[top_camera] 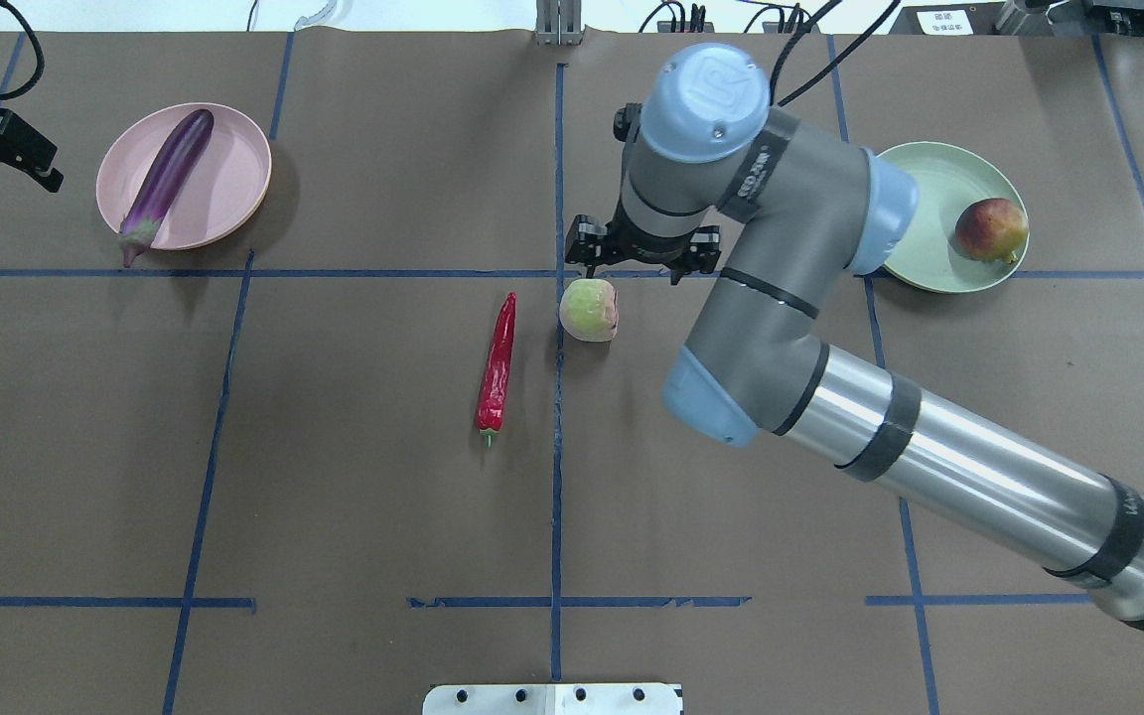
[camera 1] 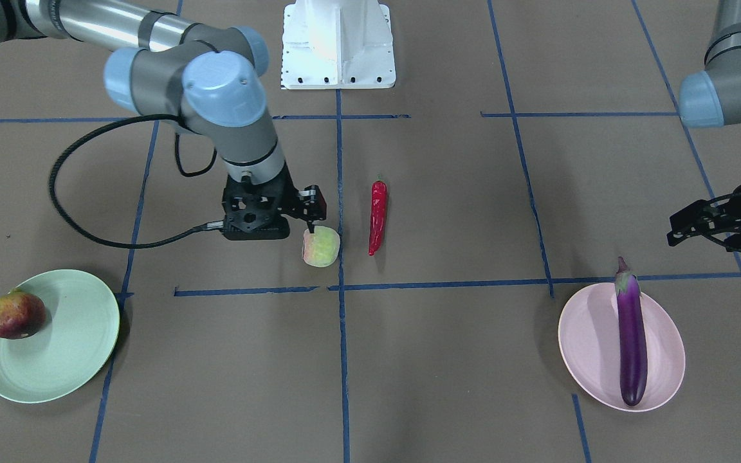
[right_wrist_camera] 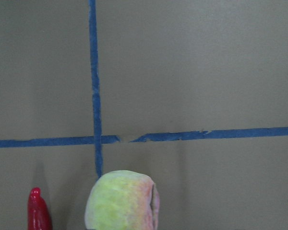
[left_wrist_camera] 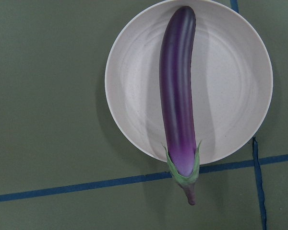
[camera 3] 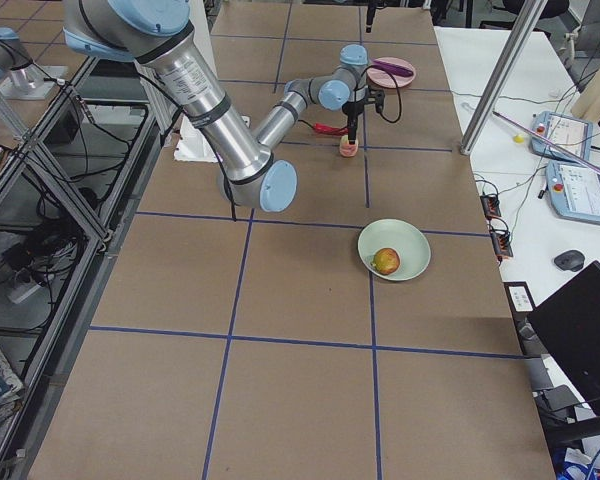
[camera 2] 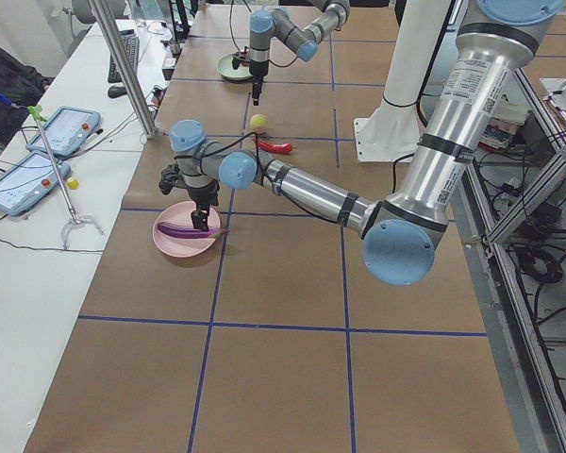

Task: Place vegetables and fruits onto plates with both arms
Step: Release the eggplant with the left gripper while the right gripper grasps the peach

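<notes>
The right arm (top_camera: 979,477) and left arm (camera 1: 740,38) are silver tubes with grey elbows, black bands and rounded light-blue joint caps (top_camera: 714,97), one embossed with a logo. A thin black cable (camera 1: 52,186) loops by the right wrist.

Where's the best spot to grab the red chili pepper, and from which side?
Probably around the middle of the chili pepper, from straight above, with the jaws closing across its narrow width. It lies flat on the table, apart from the pale fruit, and its tip tapers thin.
</notes>
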`<state>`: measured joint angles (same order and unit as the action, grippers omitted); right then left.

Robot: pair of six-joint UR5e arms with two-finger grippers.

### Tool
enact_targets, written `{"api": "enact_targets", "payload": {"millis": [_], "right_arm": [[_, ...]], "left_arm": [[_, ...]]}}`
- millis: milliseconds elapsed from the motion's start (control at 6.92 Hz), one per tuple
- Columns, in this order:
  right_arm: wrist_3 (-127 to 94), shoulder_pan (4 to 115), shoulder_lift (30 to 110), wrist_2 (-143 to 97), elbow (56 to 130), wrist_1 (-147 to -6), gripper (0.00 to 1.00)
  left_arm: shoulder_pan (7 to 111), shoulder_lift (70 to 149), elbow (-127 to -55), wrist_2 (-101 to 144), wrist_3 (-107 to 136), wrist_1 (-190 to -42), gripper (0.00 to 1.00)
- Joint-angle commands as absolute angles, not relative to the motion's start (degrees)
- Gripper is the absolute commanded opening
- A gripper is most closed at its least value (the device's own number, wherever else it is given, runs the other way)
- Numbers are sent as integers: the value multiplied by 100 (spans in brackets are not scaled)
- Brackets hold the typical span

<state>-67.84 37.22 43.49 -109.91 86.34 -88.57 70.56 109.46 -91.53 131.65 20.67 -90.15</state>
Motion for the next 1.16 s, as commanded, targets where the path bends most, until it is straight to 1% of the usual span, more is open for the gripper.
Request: {"api": "enact_targets", "payload": {"millis": [0, 723, 867, 1012], "right_arm": [[-6943, 3394, 3894, -10390, 8035, -8877, 100], [-6856, 3032, 3824, -9853, 7612, -8842, 100], [-6882, 3024, 3771, -9818, 7533, -8842, 79], [-6925, 3023, 3718, -9774, 7532, -8842, 12]], "left_arm": [[7023, 10942, -9167, 13157, 2223, -9044, 100], [7005, 10934, -9141, 13157, 2224, -9044, 100], [7005, 10934, -9115, 13157, 2215, -9053, 100], [7005, 10934, -9114, 13157, 2267, -9070, 100]]}}
